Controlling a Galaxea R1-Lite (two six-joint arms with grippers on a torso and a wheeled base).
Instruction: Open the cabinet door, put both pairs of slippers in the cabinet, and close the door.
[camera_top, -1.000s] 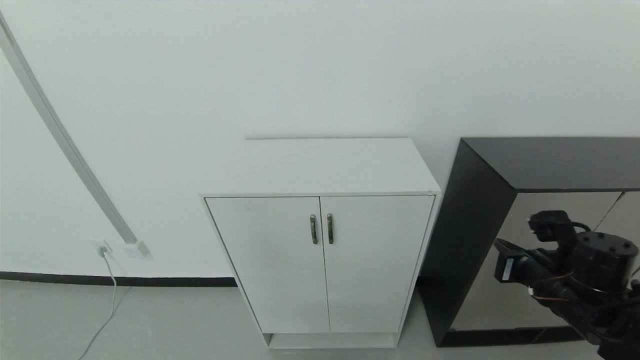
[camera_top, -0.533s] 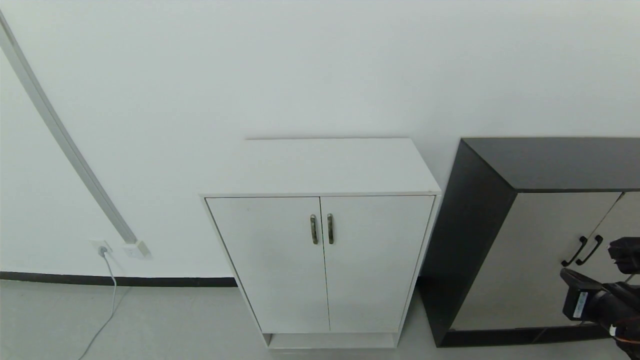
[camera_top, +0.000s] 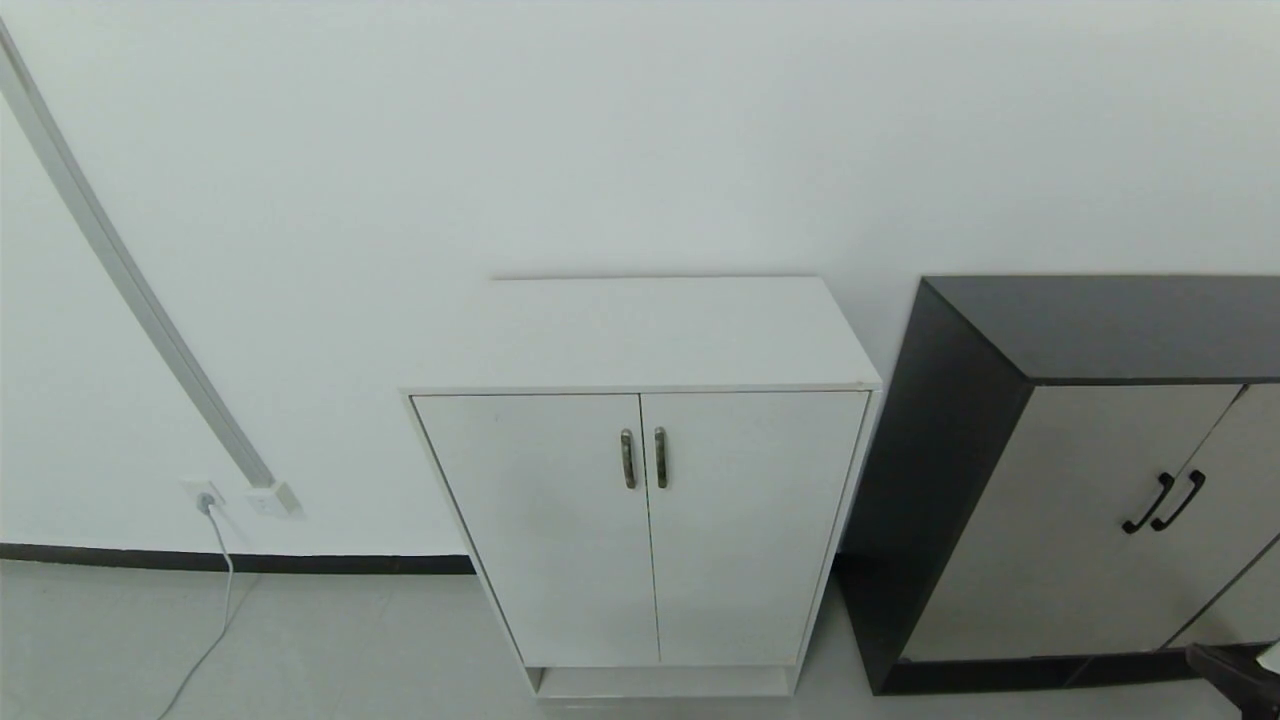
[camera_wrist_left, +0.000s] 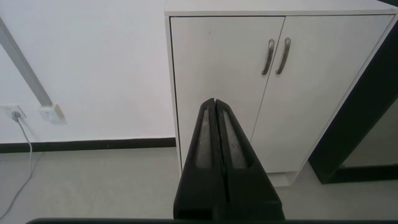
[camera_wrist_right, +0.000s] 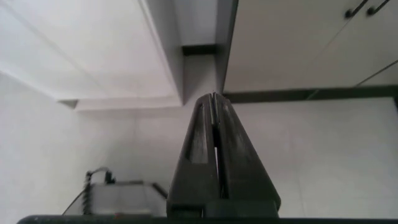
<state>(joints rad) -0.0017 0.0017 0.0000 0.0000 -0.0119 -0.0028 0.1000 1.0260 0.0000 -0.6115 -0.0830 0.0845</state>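
Head view: white wall across the background, grey floor below.

Dark cabinet stands on the right, its two doors closed, a pair of black handles at their meeting edge.

White cabinet is just beside it, back against the wall. Both doors are closed and flush, with two metal handles side by side at the centre seam.

Grey conduit runs diagonally down the wall to a socket; a cable hangs from it to the floor.

Left gripper: fingers pressed together, nothing held, facing the white cabinet's left door, well apart from it.

Right gripper: fingers pressed together, empty, seen against the floor in front of the gap between the cabinets.
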